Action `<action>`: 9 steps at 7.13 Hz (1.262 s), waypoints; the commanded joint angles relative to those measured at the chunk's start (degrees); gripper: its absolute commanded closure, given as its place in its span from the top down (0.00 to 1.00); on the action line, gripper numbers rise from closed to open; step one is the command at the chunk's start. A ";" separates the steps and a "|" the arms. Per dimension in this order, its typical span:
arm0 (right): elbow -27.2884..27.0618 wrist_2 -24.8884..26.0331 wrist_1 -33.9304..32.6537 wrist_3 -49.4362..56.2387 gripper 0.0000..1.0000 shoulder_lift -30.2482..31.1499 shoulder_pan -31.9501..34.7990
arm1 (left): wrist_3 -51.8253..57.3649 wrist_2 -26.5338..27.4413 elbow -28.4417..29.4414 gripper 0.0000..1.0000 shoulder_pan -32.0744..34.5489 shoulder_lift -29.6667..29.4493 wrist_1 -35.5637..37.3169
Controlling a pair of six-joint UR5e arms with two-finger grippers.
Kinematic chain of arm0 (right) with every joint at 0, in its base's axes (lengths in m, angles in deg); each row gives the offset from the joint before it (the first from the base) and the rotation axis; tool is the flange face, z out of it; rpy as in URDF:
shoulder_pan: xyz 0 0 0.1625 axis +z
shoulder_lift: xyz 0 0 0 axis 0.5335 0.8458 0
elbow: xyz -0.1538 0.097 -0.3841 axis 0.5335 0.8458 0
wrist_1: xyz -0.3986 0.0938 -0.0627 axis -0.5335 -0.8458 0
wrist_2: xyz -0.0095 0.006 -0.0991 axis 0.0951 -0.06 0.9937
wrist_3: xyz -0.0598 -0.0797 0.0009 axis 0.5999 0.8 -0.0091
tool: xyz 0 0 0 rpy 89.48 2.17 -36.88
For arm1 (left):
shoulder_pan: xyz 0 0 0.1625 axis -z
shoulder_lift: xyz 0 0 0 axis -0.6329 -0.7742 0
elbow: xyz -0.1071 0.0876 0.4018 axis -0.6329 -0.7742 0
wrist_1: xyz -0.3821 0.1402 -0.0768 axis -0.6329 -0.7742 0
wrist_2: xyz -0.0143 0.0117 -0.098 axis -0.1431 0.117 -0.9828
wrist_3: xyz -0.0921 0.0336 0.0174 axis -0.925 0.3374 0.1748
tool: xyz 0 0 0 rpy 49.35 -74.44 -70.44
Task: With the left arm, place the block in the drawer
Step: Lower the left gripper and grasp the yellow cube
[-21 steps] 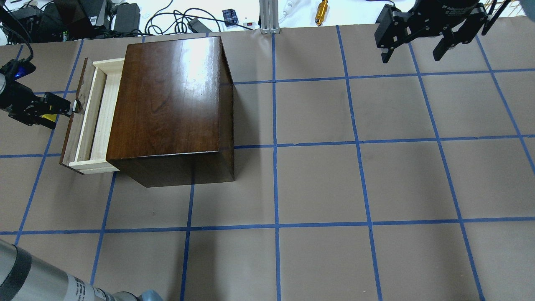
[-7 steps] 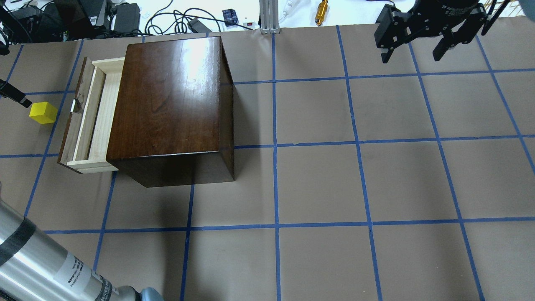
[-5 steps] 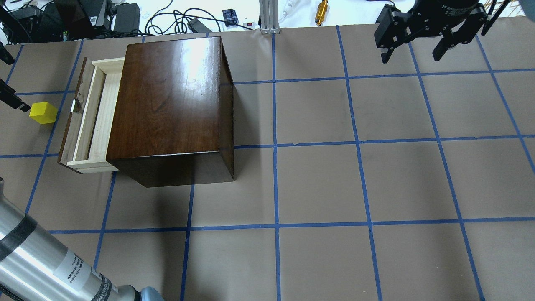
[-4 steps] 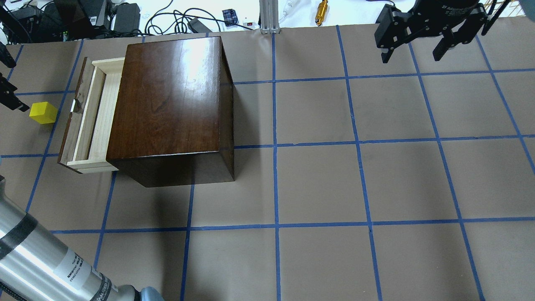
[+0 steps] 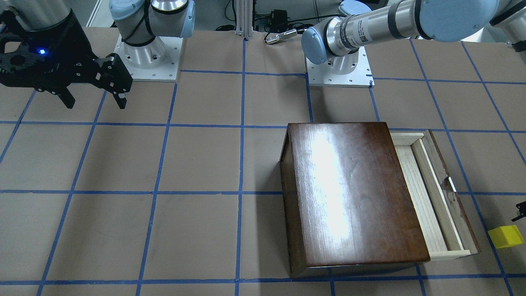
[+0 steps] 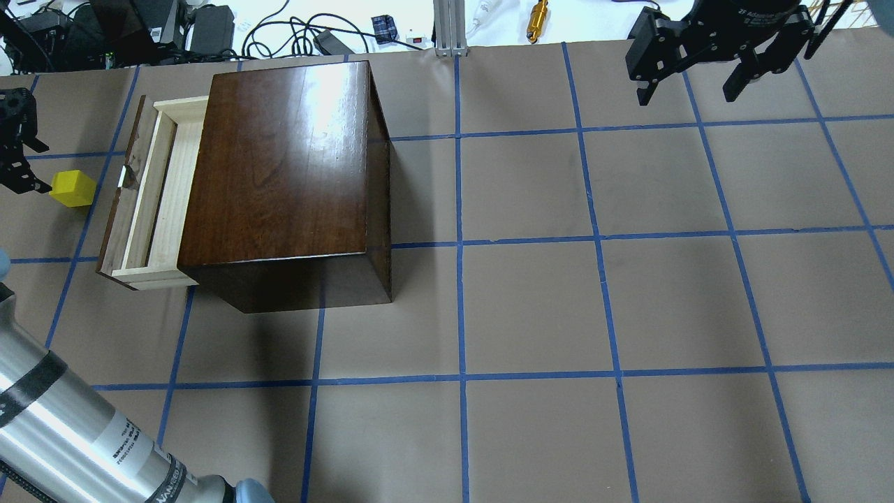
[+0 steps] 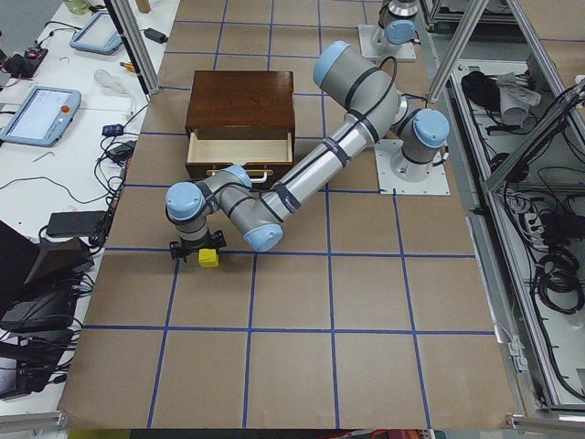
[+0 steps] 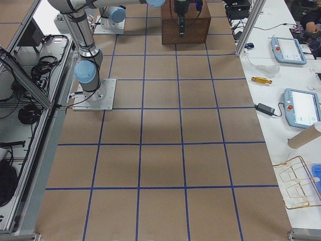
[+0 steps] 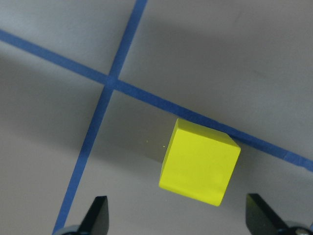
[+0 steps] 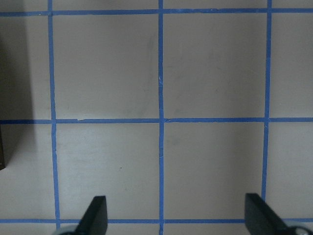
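While the left gripper hangs spread wide and empty over the skewed block, closing could twist it away.

The box stands on the counter, in its left half toward the far edge, the drawer jutting from the box's left side. The block lies on the counter just left of the drawer front, apart from it, with the left tool just beyond it; the right tool hangs well apart, over the far right corner
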State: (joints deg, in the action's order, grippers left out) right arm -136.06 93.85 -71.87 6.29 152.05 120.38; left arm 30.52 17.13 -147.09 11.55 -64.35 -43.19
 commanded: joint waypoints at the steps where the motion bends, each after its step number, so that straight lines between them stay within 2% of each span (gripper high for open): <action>1: 0.00 0.01 0.00 0.00 1.00 -0.02 0.02 | 4.70 -0.58 -1.29 0.99 0.08 -0.61 -0.17; 2: 0.00 0.01 0.00 0.00 1.00 0.07 0.02 | 7.77 -0.58 -1.56 0.99 0.08 -0.70 -0.17; 9: 0.00 -0.08 0.00 0.00 1.00 0.07 0.02 | 7.36 -0.50 -1.56 0.99 0.08 -3.08 -0.26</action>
State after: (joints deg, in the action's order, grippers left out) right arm -136.06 93.83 -71.87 6.29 152.07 120.40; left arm 37.44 16.74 -148.66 11.62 -67.14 -43.50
